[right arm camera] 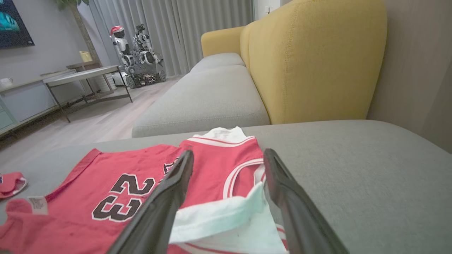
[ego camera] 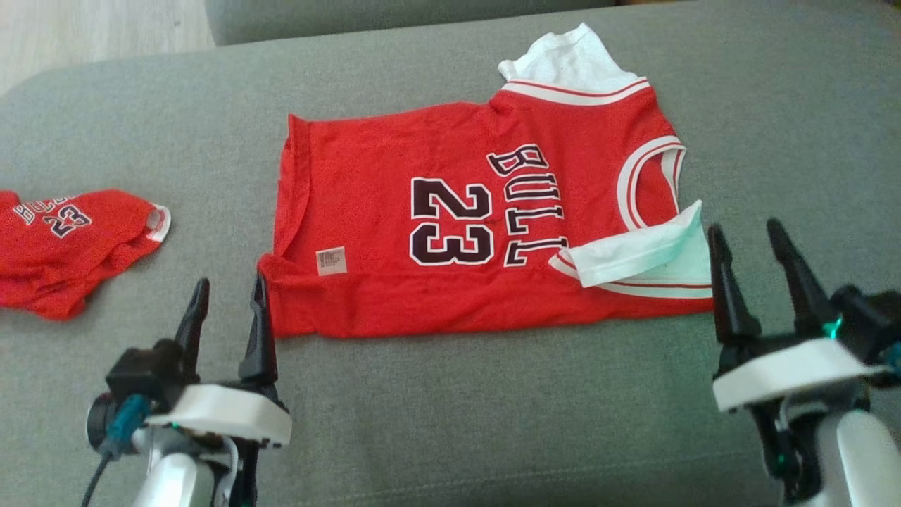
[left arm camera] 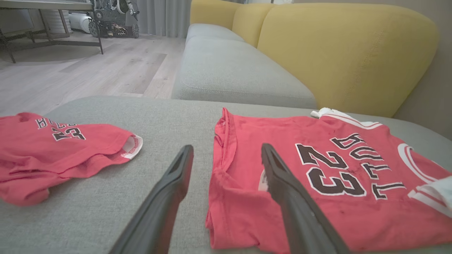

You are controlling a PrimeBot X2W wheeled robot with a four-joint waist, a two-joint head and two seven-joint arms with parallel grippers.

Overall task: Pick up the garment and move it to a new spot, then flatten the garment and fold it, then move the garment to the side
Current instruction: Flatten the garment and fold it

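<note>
- Just ahead of the left claw (ego camera: 232, 282), and stretching across to the right claw (ego camera: 744, 227), found the garment (ego camera: 394, 211): a red jersey lying flat on the grey cushion (ego camera: 493, 422), number side up.
- Read its long axis as running from claw to claw, with hem and sewn label (ego camera: 331, 260) at the left claw's end, and neck and armholes at the right claw's end.
- Noted both claws spread wide and gripping nothing, fingers pointing away over the cloth.
- Placed the left claw at the near hem corner, inner finger overlapping the red cloth; could not tell whether touching it or hovering above.
- Placed the right claw just beside the near white sleeve (ego camera: 647, 253), folded in over the chest; contact there unclear too.
- Judged neither arm the nearer, each sitting at its own near corner; judged a two-handed lift of the near edge the fitting next fold.
- Took the strip of cloth closest to the claws for doubled over, though hard to confirm.
- Lost the end of the chest lettering under that sleeve; could not make out the shape of the far white sleeve (ego camera: 563, 60), bunched beyond the shoulder.
- Off to the outer side of the left claw, well apart, saw a second red garment (ego camera: 63, 246), crumpled and cut off at the head view's edge.
</note>
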